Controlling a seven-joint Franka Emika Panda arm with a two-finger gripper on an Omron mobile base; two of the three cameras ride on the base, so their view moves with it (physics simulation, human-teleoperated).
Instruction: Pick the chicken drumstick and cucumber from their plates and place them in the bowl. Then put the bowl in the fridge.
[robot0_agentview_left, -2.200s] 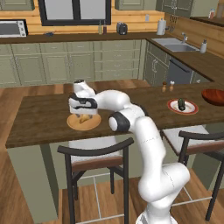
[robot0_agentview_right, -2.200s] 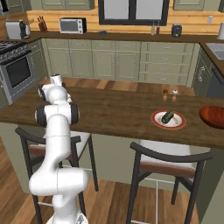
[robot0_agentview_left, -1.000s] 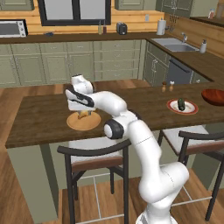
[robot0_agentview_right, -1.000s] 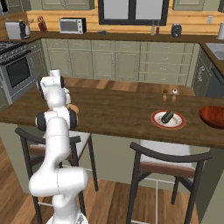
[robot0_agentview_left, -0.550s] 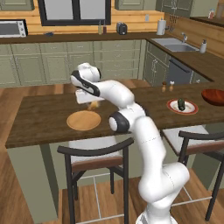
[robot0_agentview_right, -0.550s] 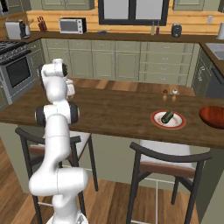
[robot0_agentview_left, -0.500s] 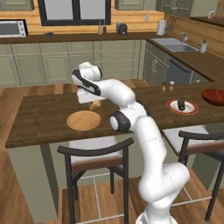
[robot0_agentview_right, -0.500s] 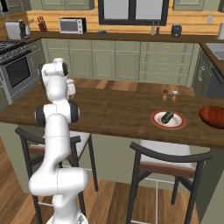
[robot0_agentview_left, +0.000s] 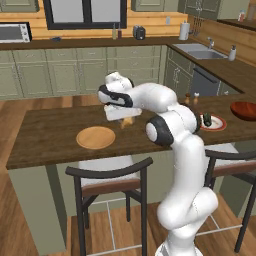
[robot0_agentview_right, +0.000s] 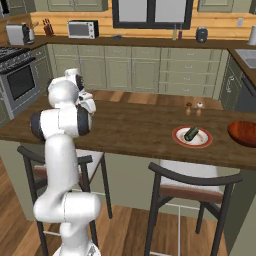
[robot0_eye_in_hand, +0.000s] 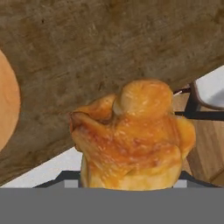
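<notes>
Hand view puts the golden-brown lumpy chicken drumstick (robot0_eye_in_hand: 133, 138) right between my dark finger tips, so I read the gripper (robot0_agentview_left: 124, 119) as clamped on it, lifted clear of the dark wooden counter (robot0_agentview_left: 50, 135). From the left base view the drumstick (robot0_agentview_left: 128, 120) hangs just under the hand, and the plain tan round wooden plate (robot0_agentview_left: 95, 137) lies below and to the left of the gripper, bare, not touching it. Well off to the gripper's right sits the white red-rimmed plate (robot0_agentview_left: 213, 123) with the short dark green cucumber (robot0_agentview_left: 207, 119) on it, and past that the wide reddish-brown bowl (robot0_agentview_left: 244, 109) at the counter's end. My white arm rises, bends at its dark elbow and reaches left over the counter, hand pointing down
</notes>
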